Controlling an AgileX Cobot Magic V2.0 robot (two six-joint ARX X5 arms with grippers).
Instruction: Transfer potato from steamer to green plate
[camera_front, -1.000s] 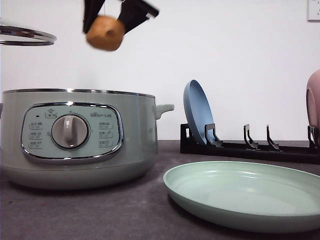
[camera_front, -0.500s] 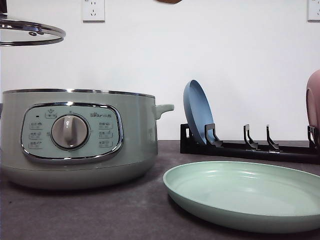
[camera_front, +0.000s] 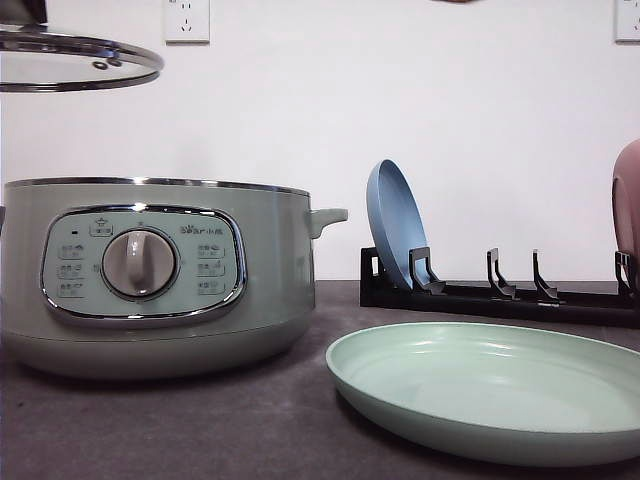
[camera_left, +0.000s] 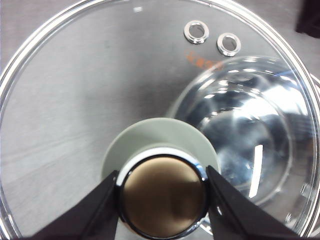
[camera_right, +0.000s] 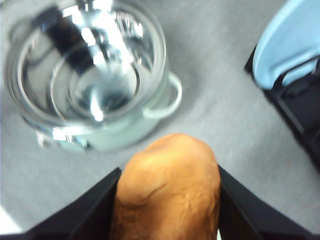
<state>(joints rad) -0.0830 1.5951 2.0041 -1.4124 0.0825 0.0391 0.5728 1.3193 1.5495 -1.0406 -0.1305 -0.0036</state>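
steamer (camera_front: 150, 275): smooth satin pale green shell, chrome-trimmed panel, mirror-bright metal inside | glass lid (camera_left: 150, 90): clear glass, polished metal rim, shiny chromed knob | potato (camera_right: 167, 192): matt orange-brown skin, finely creased | green plate (camera_front: 490, 385): smooth, soft sheen | table (camera_front: 200, 430): matt grey, faintly textured

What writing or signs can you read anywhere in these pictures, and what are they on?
"Bear", a small logo followed by characters too small to read: on the steamer's control panel, above the dial.
Button labels and icons around the dial: too small to read.
Orange print on the glass lid, near its two vent rings: too blurred to read.
Wall socket: no lettering legible.
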